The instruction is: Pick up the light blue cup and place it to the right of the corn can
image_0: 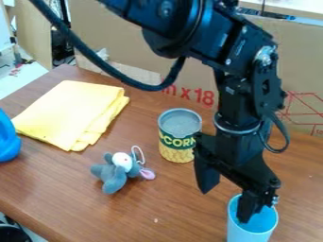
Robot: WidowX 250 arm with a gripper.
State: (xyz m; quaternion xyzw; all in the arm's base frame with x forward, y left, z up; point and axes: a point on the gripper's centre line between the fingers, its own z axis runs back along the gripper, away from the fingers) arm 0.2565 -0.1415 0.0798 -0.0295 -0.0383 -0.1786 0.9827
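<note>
Camera view, looking down at a slant: a black robot arm (pixel 221 52) came in from 12 o'clock and bent down, hiding part of a cardboard sheet (pixel 135 28) that stood along the table's far side from 11 to 3 o'clock. On the brown wooden table (pixel 183 208), a folded yellow cloth (pixel 69 111) lay at 9 o'clock, and a glossy blue object (pixel 7 139), cut off by the edge, sat just beside it, nearer the viewer. A small grey plush toy (pixel 114 172) with a white patch, a pink part and a looped cord lay at 7 o'clock. Close to the centre, a can (pixel 178 137) with a yellow and green label stood upright, just beside the gripper (pixel 224 207), which overlapped its right edge; whether the two touched could not be told. The can's round top was grey, and whether it was closed or hollow was unclear.

At 5 o'clock, partly cut off by the bottom edge, was a light blue cup (pixel 240 232). The fingers were spread wide, one at the cup's mouth and the other outside, toward 11 o'clock from the cup. Any contents could not be made out. The cup was upright, its opening facing up and its long axis roughly vertical.
</note>
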